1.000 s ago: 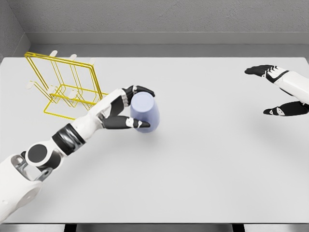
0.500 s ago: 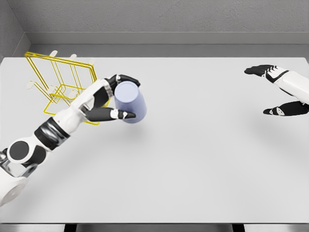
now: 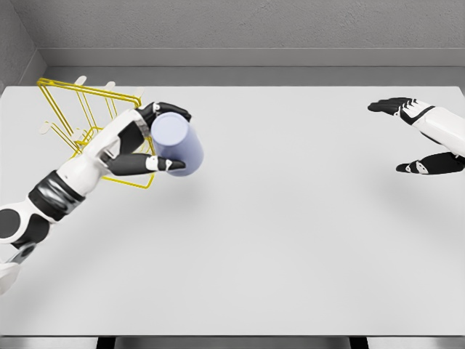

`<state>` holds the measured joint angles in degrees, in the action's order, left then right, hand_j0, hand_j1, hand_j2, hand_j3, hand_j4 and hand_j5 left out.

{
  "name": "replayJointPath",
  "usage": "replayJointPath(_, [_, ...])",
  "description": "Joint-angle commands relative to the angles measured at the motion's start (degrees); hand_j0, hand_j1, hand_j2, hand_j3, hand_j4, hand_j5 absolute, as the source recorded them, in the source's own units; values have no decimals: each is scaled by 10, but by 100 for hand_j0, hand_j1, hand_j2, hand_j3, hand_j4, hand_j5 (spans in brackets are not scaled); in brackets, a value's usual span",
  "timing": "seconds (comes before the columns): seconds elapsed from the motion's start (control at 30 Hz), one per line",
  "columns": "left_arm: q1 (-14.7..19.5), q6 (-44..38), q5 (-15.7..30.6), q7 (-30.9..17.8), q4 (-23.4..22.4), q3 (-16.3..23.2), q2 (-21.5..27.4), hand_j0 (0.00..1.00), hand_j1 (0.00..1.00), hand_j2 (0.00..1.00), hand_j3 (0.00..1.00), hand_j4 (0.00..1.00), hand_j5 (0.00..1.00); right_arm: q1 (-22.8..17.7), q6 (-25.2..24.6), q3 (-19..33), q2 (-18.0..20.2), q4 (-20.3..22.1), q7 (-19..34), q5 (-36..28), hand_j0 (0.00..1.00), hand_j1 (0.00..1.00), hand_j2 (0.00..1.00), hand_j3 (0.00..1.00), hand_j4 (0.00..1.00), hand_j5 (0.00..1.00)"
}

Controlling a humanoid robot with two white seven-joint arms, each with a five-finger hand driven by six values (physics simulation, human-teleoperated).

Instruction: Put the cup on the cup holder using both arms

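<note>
A pale lavender cup [image 3: 177, 145] is held tilted, its end facing up and to the left, just off the right edge of the yellow wire cup holder [image 3: 91, 109]. My left hand [image 3: 155, 139] is shut on the cup, thumb below and fingers over the top. The holder stands at the table's back left, and my left forearm crosses in front of its base. My right hand [image 3: 415, 136] hovers open at the far right, away from both.
The white table [image 3: 290, 240] spreads wide to the front and right. A grey wall runs along the back edge, close behind the holder.
My left hand has carried the cup up and to the left, from the table's middle-left to the holder's right edge. The right hand has not moved.
</note>
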<state>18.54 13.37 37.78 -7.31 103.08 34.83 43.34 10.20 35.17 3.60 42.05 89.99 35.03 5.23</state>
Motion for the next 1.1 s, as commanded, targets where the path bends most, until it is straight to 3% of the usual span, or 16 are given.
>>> replayJointPath(0.0, [0, 1, 6, 0, 0, -4, 8, 66, 66, 66, 66, 66, 66, 0, -2, 0, 1, 0, 0, -4, 100, 100, 100, 100, 100, 100])
replayJointPath(1.07, [-8, 24, 34, 0, -1, -25, 58, 68, 68, 68, 68, 68, 68, -2, -2, 11, -5, -3, 0, -3, 100, 100, 100, 100, 100, 100])
